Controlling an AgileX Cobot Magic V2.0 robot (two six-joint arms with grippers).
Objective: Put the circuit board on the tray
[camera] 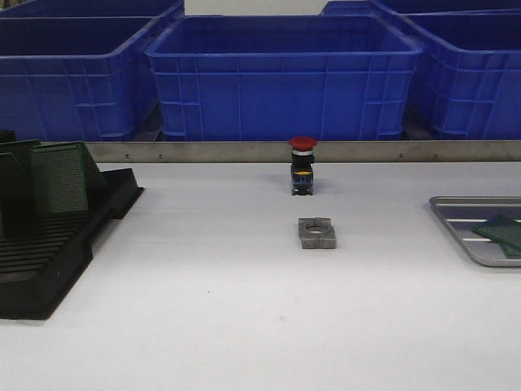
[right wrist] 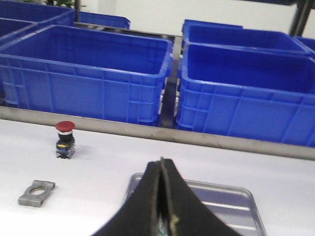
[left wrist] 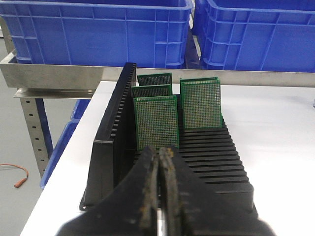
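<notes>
White table (camera: 220, 326), front view. Neither arm shows in this view; both grippers appear only in their own wrist cameras.

Left side of table: black slotted plastic rack (camera: 57, 244) holding several green perforated circuit boards (camera: 59, 177), standing upright to slightly leaning in the slots. Left wrist view shows five boards (left wrist: 156, 122) in the rack (left wrist: 216, 152), three in the left row, two in the right.

Left gripper (left wrist: 161, 153): dark, worn fingers pressed together with no visible gap, nothing between them. Tips sit above the rack's near end, just short of the closest board, not touching it.

Right edge of table: shallow silver-grey metal tray with raised rim and ribbed floor (camera: 456, 218), partly cut off by the frame. One green circuit board (camera: 501, 232) already lies flat on its floor, running out of frame.

Right gripper (right wrist: 161, 169): black fingers closed tip to tip, holding nothing that can be made out. It hangs over the tray (right wrist: 236, 196); the board inside is hidden behind the fingers.

Table centre: red mushroom-head push button on a black and blue body (camera: 303, 165), upright. Just in front of it, apart, a small grey metal mounting plate with a round hole (camera: 317, 233), lying flat.

Behind a steel rail (camera: 203, 151): row of large blue plastic bins (camera: 281, 77).
</notes>
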